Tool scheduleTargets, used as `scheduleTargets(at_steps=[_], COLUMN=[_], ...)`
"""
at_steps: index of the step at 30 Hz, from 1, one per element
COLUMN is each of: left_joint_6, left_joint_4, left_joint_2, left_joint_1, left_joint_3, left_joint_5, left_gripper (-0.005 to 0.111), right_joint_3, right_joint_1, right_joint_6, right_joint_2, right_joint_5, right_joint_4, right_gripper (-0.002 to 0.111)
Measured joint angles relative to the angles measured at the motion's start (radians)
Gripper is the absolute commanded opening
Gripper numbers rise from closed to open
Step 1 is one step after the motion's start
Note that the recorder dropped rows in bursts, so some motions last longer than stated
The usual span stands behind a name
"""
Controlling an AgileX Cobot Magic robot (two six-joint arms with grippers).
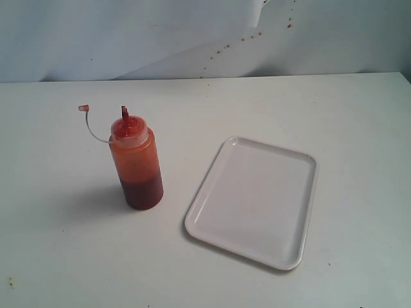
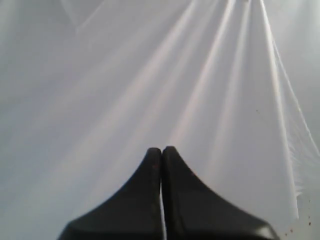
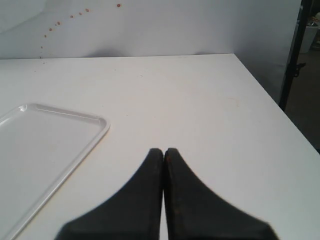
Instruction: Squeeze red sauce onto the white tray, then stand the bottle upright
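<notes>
My left gripper [image 2: 161,150] is closed, its two black fingers pressed tip to tip with nothing between them. It faces a white sheet [image 2: 215,90] that hangs in long, soft folds. My right gripper [image 3: 163,151] is closed the same way and holds nothing. It hangs over the white table [image 3: 210,110], with a corner of the white tray [image 3: 45,135] just off to one side of it.

In the exterior view the table top [image 1: 64,256] is matte white and lightly scuffed, with a few tiny dark specks near the front edge. The tray [image 1: 253,202] lies flat on the right half, turned at a slight angle, and its low rim casts a thin shadow along the near side. Its surface is plain white.

To the left of the tray, and apart from it, the bottle [image 1: 135,160] stands upright on the table. The red sauce [image 1: 142,192] sits darkest at the bottom and shows orange through the wall higher up. The small cap [image 1: 83,108] hangs off the nozzle on its thin tether [image 1: 95,133], out to the left.

Beyond the far table edge, white sheeting [image 1: 128,38] makes the backdrop. A curved trail of small red spots [image 1: 231,45] crosses it. In the right wrist view a dark upright stand [image 3: 292,65] is visible past the table's side edge, over a darker floor.
</notes>
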Motion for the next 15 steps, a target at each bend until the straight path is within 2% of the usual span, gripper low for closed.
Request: scheduleTargets(at_steps=[3, 8, 11, 15], left_joint_6=[0.051, 0.118, 0.119, 0.080], left_joint_4=[-0.047, -0.215, -0.239, -0.176], left_joint_2=[0.000, 0.037, 0.155, 0.376], left_joint_1=[0.000, 0.000, 0.000, 0.000], left_joint_3=[0.000, 0.000, 0.000, -0.055], left_joint_5=[-0.089, -0.226, -0.317, -0.323], left_gripper=[0.000, 0.000, 0.000, 0.000], right_joint_3=[0.000, 0.000, 0.000, 0.000], right_joint_1=[0.000, 0.000, 0.000, 0.000], right_joint_6=[0.000, 0.000, 0.000, 0.000], right_joint_2=[0.000, 0.000, 0.000, 0.000], right_joint_5=[0.000, 0.000, 0.000, 0.000], right_joint_4=[0.000, 0.000, 0.000, 0.000], right_gripper=[0.000, 0.000, 0.000, 0.000])
